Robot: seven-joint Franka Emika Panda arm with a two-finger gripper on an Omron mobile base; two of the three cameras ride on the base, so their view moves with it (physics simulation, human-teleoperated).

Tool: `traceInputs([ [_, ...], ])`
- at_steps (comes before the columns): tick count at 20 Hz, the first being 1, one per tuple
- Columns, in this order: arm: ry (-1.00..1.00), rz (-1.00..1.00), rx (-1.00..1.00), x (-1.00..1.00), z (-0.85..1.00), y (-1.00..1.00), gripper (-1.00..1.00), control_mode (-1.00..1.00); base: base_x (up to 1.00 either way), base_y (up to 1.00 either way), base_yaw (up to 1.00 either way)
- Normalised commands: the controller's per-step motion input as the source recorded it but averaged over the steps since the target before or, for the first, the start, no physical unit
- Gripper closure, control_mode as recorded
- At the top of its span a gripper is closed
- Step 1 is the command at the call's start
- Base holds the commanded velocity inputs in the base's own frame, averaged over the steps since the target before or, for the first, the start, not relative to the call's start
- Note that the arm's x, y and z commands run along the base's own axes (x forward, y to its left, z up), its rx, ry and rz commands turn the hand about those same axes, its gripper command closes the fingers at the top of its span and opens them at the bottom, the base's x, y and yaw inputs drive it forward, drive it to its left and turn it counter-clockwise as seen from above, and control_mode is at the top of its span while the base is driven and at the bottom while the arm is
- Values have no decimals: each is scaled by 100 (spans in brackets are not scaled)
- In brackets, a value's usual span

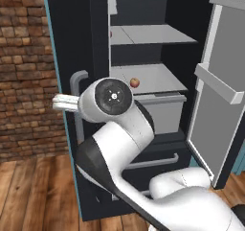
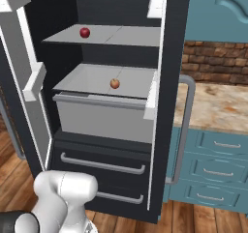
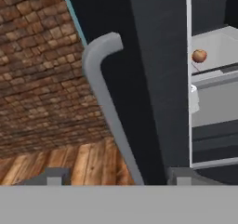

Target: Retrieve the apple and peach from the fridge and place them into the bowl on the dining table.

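The dark fridge stands with its doors swung open. On the upper grey shelf lies the dark red apple. The orange-pink peach rests on the lower shelf above the grey drawer, and also shows as peach and peach. My gripper is open, its tips spread wide on either side of the upper part of a grey door handle. It holds nothing. In the left base view the gripper pokes out left of the arm, by the handle. The bowl and the dining table are out of view.
A brick wall and wood floor lie left of the fridge. The open door with white bins juts out on the right. A teal cabinet with a marbled counter stands right of the fridge. Two drawers sit below.
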Motion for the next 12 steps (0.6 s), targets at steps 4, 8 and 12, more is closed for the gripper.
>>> traceInputs([
  [4,-1,6,12,-5,17,-100,-100,-100,0,0,0],
  [8,-7,19,14,0,8,-100,-100,-100,0,0,0],
  [12,-26,30,8,0,2,-100,-100,-100,0,0,0],
])
